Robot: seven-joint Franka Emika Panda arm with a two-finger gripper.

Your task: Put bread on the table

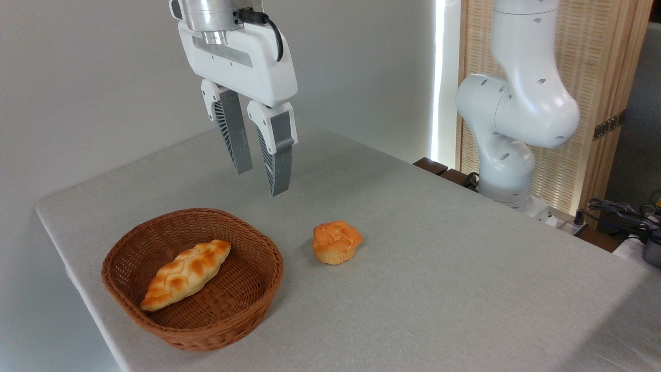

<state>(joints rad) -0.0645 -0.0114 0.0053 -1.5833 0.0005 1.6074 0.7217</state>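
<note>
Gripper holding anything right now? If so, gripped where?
Nothing held. The gripper hangs open and empty above the table. The bread lies in the basket, untouched.

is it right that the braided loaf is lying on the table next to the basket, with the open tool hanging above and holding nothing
Not quite. The camera view shows the braided loaf lying inside the basket, not on the table beside it. The rest holds: the tool hangs above, open and holding nothing.
</note>
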